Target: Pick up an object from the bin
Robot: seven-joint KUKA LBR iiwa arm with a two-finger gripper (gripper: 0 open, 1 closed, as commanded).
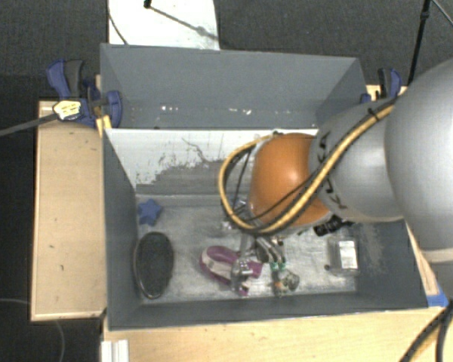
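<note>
Grey bin (122, 210); purple-white object (219, 260) (curved)

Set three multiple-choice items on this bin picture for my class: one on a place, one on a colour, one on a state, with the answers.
1. Where in the grey metal bin does the black oval object lie?
A. the view's lower left of the floor
B. against the right wall
C. on the rim

2. What colour is the small crumpled piece just above it in the view?
A. red
B. yellow
C. blue

3. The black oval object is
A. lifted in the air
B. lying flat on the floor, apart from the gripper
C. leaning over the rim

Answers: 1 A, it sits by the left wall near the front. 2 C, it is plainly blue. 3 B, bare floor separates them.
</note>
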